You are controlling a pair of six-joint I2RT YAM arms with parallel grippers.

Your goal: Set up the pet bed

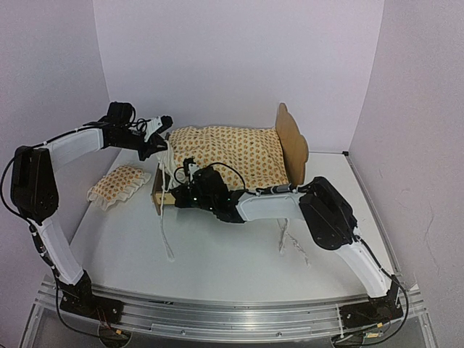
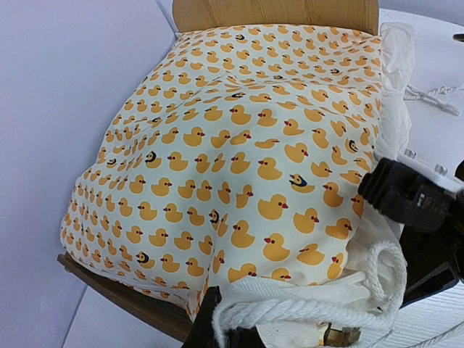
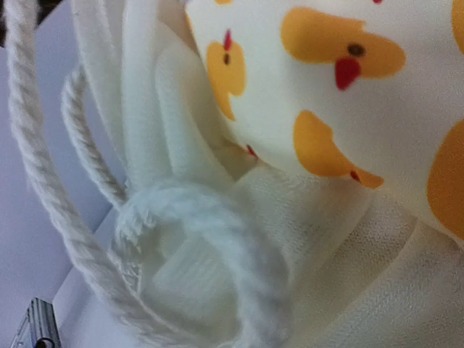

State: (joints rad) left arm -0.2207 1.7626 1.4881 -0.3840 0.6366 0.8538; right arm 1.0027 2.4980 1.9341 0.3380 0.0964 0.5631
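- surface (image 1: 217, 264): the top view shows broad open room between the bed and the arm bases, with a loose cord (image 1: 166, 232) trailing across it.
- pet bed (image 1: 293, 142): mid-back of the surface, headboard toward the right wall, foot end to the left. The left wrist view shows the back wall close along its far rail.
- cushion (image 1: 232, 154): lies on the frame, bulging over the rail. The duck print is readable only in the wrist views.
- pillow (image 1: 119, 185): on the surface left of the foot end, apart from it. Top view only.
- left hand (image 1: 159, 141): closed at the cushion's far foot corner, white cord bunched against it. Whether it grips anything is unclear.
- right hand (image 1: 190, 176): closed at the near foot corner. Its camera shows only cord loop, trim and duck-print fabric, so I cannot tell what it holds.
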